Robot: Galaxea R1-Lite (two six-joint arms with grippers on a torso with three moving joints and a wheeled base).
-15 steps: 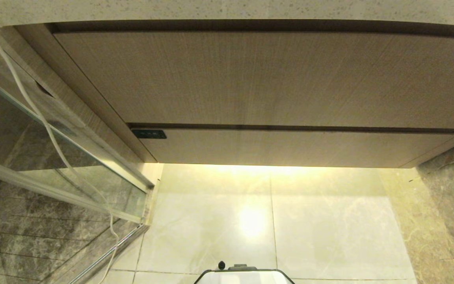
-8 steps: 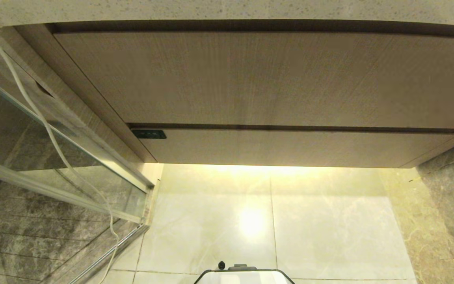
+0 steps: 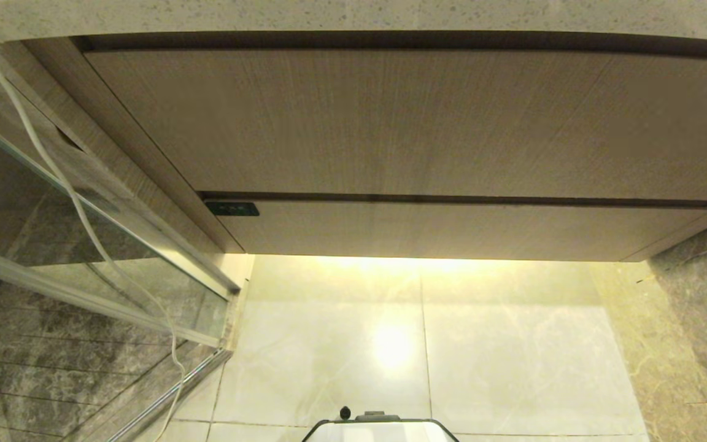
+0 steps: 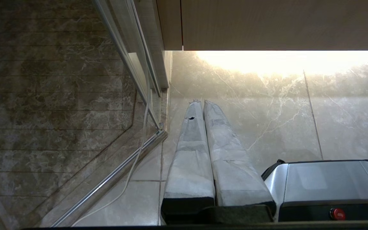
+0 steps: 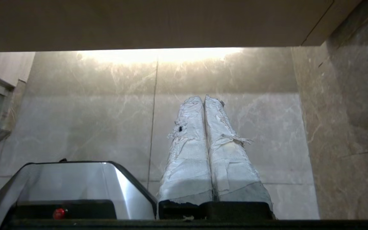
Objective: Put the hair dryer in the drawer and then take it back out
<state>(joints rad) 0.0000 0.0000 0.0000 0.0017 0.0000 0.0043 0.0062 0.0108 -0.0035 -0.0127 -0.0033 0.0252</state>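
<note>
The robot base [image 3: 381,428] is sitting nearest, on the pale floor tiles [image 3: 501,362]. Both arms are hanging low beside it: the left gripper [image 4: 202,103] and the right gripper [image 5: 203,99] are each pointing over the floor with jaws pressed together, holding nothing. Farther off, the cabinet is showing a low drawer [image 3: 452,228] pushed in flush under a taller front panel [image 3: 390,123]. The hair dryer is showing in no view.
</note>
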